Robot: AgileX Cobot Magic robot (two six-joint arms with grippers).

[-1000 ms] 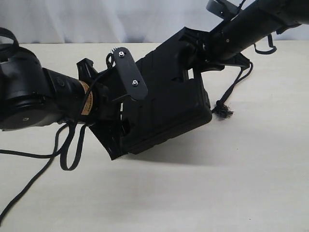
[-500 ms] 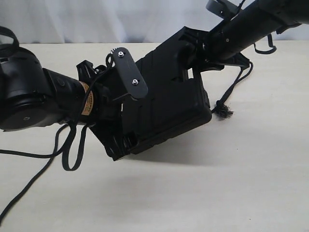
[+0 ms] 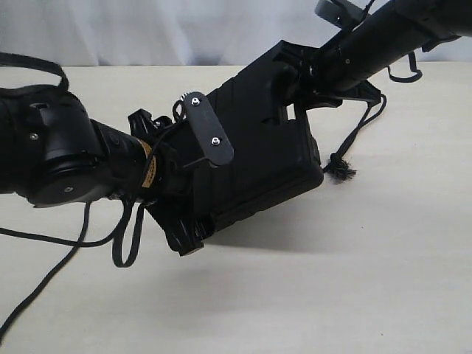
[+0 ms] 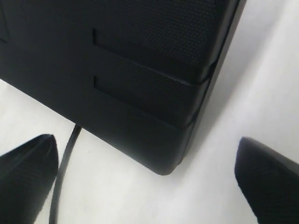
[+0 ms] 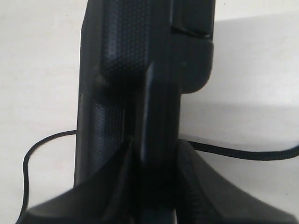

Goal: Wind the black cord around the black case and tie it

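Note:
The black case hangs tilted above the table, its far upper end pinched by my right gripper. In the right wrist view that gripper is shut on the case's ribbed edge. The black cord drops from that end to its frayed tuft on the table; another stretch trails off at the near left. My left gripper is at the case's lower left corner. It stands wide open with the case's corner just beyond its fingertips. A dark line, maybe the cord, passes under the case.
The pale table stretches out in front of and to the right of the case. A flat black loop hangs under my left arm. A thin cable curves over the table beside the case in the right wrist view.
My left arm has shifted right and slightly down, bringing its gripper closer under the case's lower left corner. The case and the right gripper have stayed put.

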